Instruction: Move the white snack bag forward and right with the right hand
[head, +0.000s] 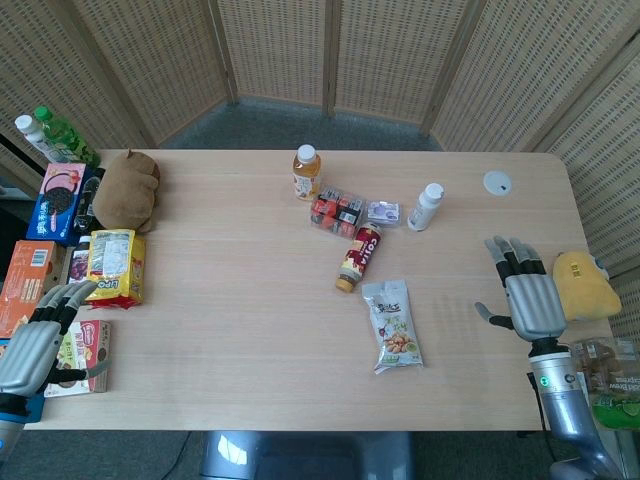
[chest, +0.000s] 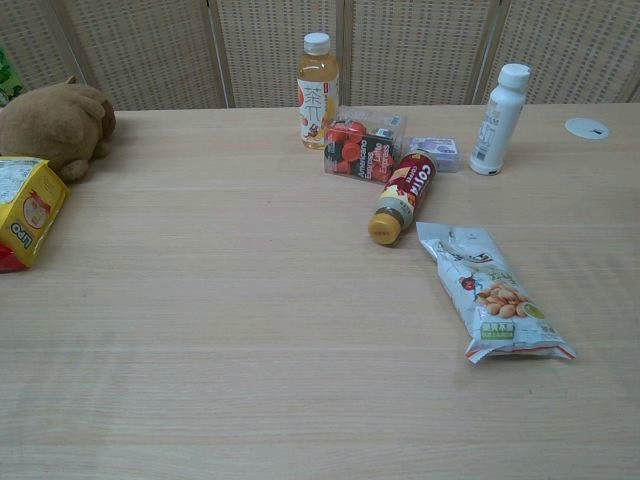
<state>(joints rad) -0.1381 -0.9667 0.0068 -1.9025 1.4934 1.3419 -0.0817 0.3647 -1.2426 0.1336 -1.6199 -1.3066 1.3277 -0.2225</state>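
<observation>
Light wood table (head: 240, 330), wicker screens (head: 400, 60) behind. Snack bag (head: 391, 325) lies flat just in front of the tipped red can (head: 359, 257); clear box (head: 337, 211) w/ red packs behind can. Right hand (head: 527, 292) right of bag, fingers spread, holding nothing. Left hand (head: 35, 335) at left edge, fingers apart.

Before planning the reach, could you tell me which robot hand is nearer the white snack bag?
Right: the right robot hand is just right of the white snack bag; the left robot hand sits across the table.

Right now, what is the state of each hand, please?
Left hand: open, holding nothing, at the table's left edge.
Right hand: open, fingers spread, holding nothing, to the right of the white snack bag.
</observation>
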